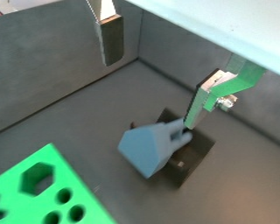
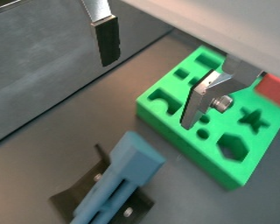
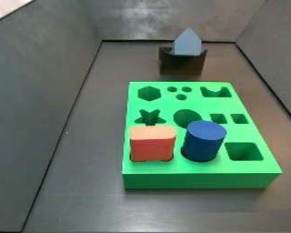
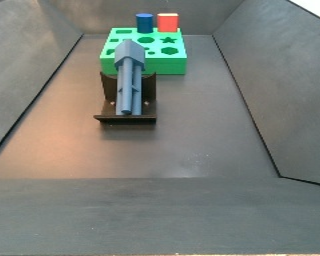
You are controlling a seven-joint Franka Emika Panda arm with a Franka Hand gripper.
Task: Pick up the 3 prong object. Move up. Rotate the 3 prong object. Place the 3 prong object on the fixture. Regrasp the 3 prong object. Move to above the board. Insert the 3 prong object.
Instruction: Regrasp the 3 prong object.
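Observation:
The steel-blue 3 prong object (image 1: 149, 144) (image 2: 122, 179) lies lengthwise in the notch of the dark fixture (image 1: 189, 162) (image 2: 78, 188). It also shows in both side views, the object (image 3: 187, 40) (image 4: 131, 75) resting on the fixture (image 3: 185, 62) (image 4: 127, 113). My gripper (image 1: 160, 74) (image 2: 154, 70) hangs open above it, with nothing between its fingers (image 1: 112, 39) (image 2: 105, 39). The gripper does not show in the side views. The green board (image 1: 38, 188) (image 2: 213, 122) (image 3: 196, 175) (image 4: 170, 62) sits beside the fixture.
A red block (image 3: 151, 144) (image 4: 168, 20) and a dark blue cylinder (image 3: 203, 141) (image 4: 144, 20) stand in the board's holes at its end away from the fixture. Grey walls enclose the dark floor (image 4: 190, 150) on all sides.

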